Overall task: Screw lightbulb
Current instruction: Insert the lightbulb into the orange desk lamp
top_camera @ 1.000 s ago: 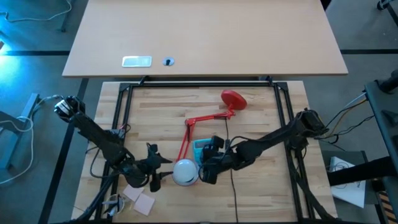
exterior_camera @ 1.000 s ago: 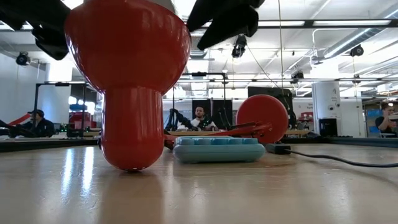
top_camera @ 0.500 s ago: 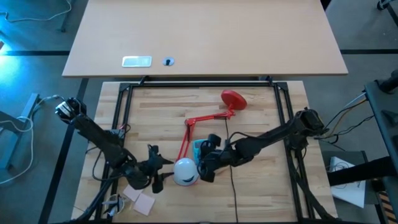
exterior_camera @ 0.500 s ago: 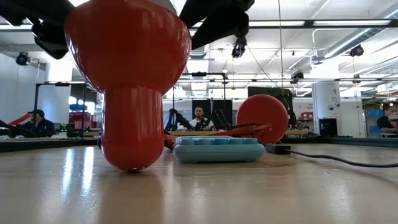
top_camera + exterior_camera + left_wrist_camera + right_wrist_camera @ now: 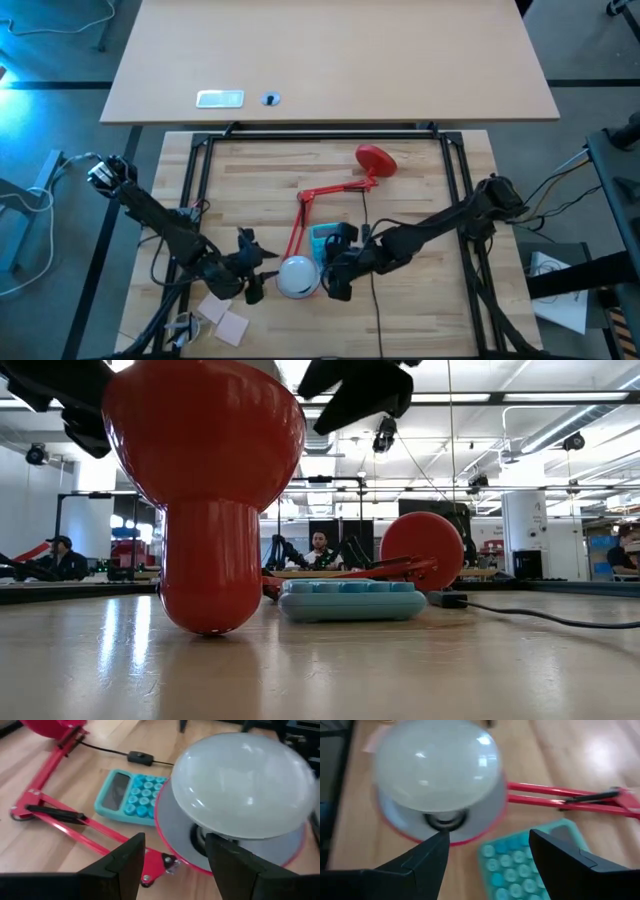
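The red desk lamp's shade [image 5: 298, 288] stands on the table on its rounded neck [image 5: 205, 622], opening up. A white round lightbulb [image 5: 242, 785] sits base down in the socket inside the shade, its dome above the red rim [image 5: 437, 767]. My left gripper [image 5: 175, 840] is open just left of the shade [image 5: 253, 278]. My right gripper [image 5: 489, 834] is open just right of it [image 5: 336, 281]. Both grippers face the bulb with a gap between; neither touches it.
A teal calculator [image 5: 325, 238] lies just behind the shade. The lamp's red arms [image 5: 300, 215] run to its round base [image 5: 375, 158] at the far middle. A black cord [image 5: 376, 310] runs to the near edge. Pink notes [image 5: 226, 320] lie near left.
My right gripper first edged in toward the bulb, then drew back a little toward the table's near edge. The lamp and the bulb have stayed where they were.
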Controlling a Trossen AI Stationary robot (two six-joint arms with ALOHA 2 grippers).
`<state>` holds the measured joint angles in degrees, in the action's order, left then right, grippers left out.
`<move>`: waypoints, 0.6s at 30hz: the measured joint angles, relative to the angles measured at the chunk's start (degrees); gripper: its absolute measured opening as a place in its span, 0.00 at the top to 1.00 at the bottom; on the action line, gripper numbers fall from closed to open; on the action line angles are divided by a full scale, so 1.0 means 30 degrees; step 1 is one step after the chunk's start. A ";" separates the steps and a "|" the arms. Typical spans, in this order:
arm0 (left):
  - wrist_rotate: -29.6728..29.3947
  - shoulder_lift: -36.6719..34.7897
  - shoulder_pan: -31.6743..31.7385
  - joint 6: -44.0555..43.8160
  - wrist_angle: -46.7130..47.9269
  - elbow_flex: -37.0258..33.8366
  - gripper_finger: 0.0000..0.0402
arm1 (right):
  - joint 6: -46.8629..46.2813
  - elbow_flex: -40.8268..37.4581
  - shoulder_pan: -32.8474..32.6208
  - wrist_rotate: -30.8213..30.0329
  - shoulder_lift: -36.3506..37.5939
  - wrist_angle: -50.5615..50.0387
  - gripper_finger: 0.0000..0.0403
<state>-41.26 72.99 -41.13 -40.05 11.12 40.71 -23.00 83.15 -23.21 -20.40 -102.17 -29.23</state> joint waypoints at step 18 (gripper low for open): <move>-0.0571 0.0066 -0.0223 0.0068 0.0403 0.0633 0.50 | 0.0201 0.0000 0.0857 -0.0833 -0.0356 0.0748 0.34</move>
<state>-42.98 73.19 -41.80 -39.84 12.33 42.61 -22.39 83.15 -20.64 -22.90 -103.24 -26.98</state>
